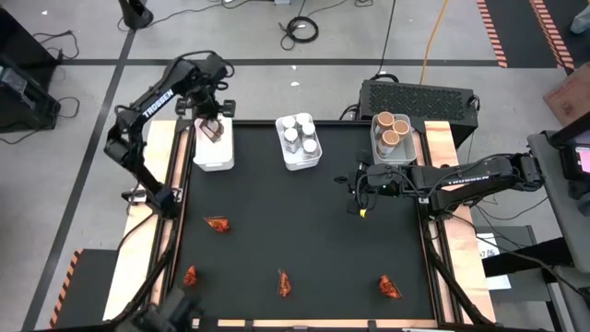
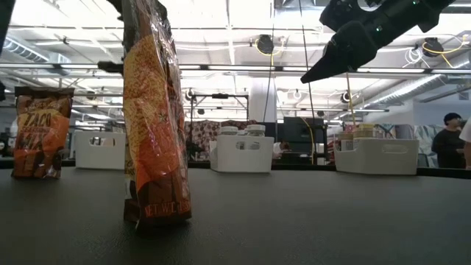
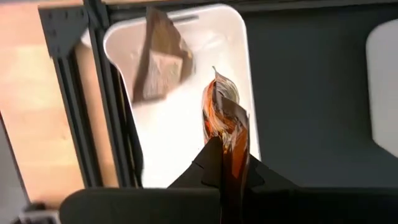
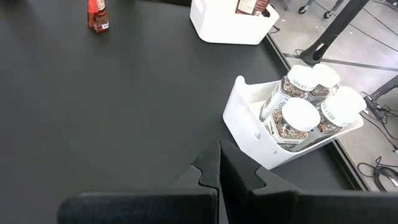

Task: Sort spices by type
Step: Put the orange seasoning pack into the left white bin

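Note:
My left gripper (image 1: 213,129) hovers over the left white bin (image 1: 213,157) and is shut on a red-orange sachet (image 3: 225,118). Another sachet (image 3: 163,62) lies inside that bin. Several more sachets rest on the black table: one (image 1: 218,224) left of centre and three (image 1: 191,275) (image 1: 284,284) (image 1: 390,287) along the near edge. The middle bin (image 1: 300,159) holds white-lidded clear jars (image 4: 300,115). Tan-topped tubs (image 1: 391,129) fill the right bin. My right gripper (image 4: 219,163) is shut and empty, above the table near the right bin. My left gripper pinches the sachet between its two fingers (image 3: 208,163), at one end of the packet (image 3: 231,149). The rest of the sachet sticks out beyond the fingertips, lifted clear above the left bin's opening. The fingers themselves hide exactly how much of the packet they cover.
The three white bins stand in a row along the table's far side (image 2: 99,151) (image 2: 243,154) (image 2: 375,156). In the low view one sachet (image 2: 154,118) stands upright close to the camera. Bare black mat (image 1: 304,221) spans the table's middle. A person (image 2: 449,140) is far off in the room.

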